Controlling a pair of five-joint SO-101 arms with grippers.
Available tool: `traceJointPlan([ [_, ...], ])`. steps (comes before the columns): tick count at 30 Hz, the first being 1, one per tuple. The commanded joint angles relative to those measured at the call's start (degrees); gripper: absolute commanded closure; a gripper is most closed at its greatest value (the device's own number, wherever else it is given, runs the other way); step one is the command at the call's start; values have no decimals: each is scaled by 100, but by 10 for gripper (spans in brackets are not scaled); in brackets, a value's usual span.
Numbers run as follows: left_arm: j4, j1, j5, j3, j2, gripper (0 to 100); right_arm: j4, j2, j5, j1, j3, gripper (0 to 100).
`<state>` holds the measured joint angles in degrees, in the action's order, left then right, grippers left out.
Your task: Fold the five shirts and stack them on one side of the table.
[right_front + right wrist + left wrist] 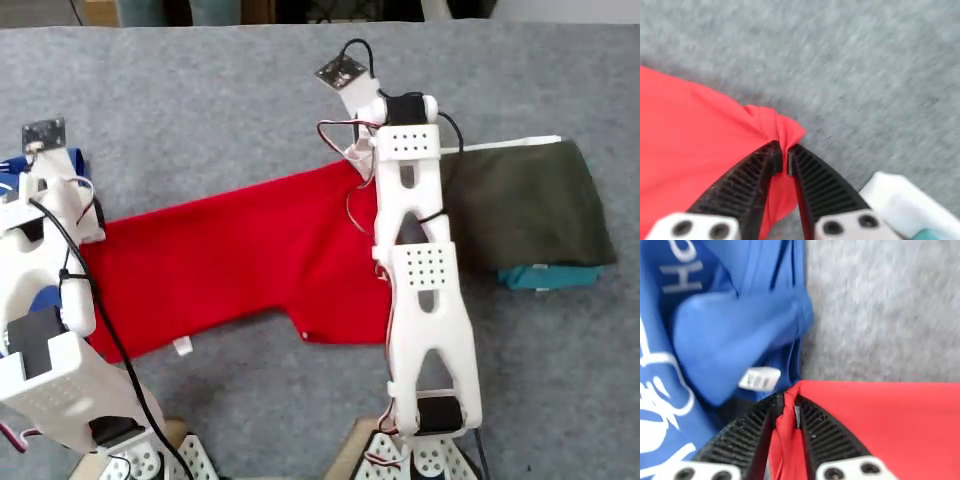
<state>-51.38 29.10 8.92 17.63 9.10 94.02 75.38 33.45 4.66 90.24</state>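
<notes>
Left arm [40, 380] at the tabletop's left edge, right arm [430, 330] stretched mid-tabletop, both with jaws clamped on the red shirt [230, 260].

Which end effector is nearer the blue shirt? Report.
Left. The left end effector pinches the red shirt beside the blue shirt; the right end effector pinches its far end.

A grey, felt-topped counter [200, 90] lies under soft, even light. Beyond its far edge runs a dark strip of room, with a brown box-like shape [100, 10] and a pale object [460, 8] at its margin.
</notes>
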Motion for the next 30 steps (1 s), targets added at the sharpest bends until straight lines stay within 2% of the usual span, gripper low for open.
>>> traceJointPlan([
  [1, 123, -154, -53, -453, 123, 971, -369, -92, 0, 26, 268, 981],
  [5, 79, -207, -44, -681, 703, 967, -440, -101, -9, 44, 303, 962],
  [8, -220, -163, -44, -875, 1037, 956, -404, -136, -18, 18, 312, 851],
  [12, -756, -163, -79, -1226, 1222, 834, -18, -145, 26, -62, 444, 714],
  [17, -958, -154, -62, -1789, 1204, 823, 703, -321, 325, -44, 558, 737],
  [21, -1908, -92, -53, -2404, 1204, 823, 721, -796, 413, -88, 558, 796],
  [24, -2207, -66, 0, -2642, 1169, 824, 738, -1279, 413, -62, 549, 836],
  [30, -2163, -145, 193, -2149, 9, 824, 747, -2580, 431, 97, -312, 765],
])
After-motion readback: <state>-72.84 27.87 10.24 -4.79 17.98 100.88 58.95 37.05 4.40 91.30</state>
